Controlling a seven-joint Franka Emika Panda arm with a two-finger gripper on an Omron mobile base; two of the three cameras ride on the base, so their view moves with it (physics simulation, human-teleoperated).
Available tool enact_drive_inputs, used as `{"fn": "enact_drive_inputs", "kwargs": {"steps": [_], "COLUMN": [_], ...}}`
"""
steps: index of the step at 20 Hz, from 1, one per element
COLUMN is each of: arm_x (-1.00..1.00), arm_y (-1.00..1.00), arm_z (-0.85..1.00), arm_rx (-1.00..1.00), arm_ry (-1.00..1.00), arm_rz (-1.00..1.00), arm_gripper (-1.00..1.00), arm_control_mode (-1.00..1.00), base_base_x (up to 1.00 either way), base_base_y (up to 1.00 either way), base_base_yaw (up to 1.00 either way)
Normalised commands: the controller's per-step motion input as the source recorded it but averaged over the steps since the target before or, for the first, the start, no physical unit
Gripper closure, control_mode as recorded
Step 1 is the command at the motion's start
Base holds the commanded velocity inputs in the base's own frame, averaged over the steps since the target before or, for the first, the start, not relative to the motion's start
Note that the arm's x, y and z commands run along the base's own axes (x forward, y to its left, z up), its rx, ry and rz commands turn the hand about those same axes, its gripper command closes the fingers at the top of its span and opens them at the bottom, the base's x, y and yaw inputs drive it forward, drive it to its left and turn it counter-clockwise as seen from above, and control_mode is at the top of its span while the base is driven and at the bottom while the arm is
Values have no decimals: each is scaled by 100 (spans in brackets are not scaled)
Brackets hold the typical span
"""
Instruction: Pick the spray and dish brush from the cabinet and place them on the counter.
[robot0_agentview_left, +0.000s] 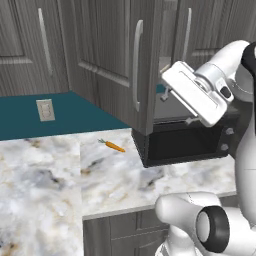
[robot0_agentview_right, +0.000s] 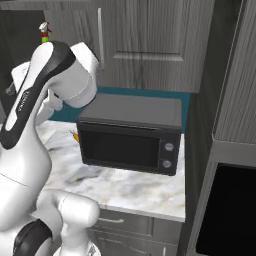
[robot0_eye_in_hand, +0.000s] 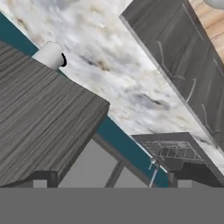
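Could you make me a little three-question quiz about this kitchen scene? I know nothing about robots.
1. True or false: the carrot lies on top of the microwave.
2. Pick one. The gripper is: A) open and empty; B) shut on a carrot; C) shut on a bottle.
3. Fill in: the spray has a red-and-____ nozzle top.

Key:
1. False. It lies on the counter, beside the microwave.
2. A.
3. White.
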Motion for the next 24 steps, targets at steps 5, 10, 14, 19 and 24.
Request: {"fn": "enact_drive_inputs", "kwargs": {"steps": [5, 10, 14, 19, 24], "arm_x": [12, 55, 84, -8, -71], "arm_y": [38, 21, 10, 25, 46], "arm_z": [0, 8, 0, 0, 0], "arm_rx": [6, -3, -7, -2, -7], "arm_ry": [37, 40, 27, 15, 11], "arm_rz": [-15, -6, 0, -1, -2], "arm_gripper": [-100, -100, -100, -100, -100], "arm_control_mode": [-100, -100, -100, -100, -100], "base_base_x": [0, 0, 0, 0, 0], "base_base_y": [0, 0, 0, 0, 0], "base_base_yaw": [0, 0, 0, 0, 0]}}
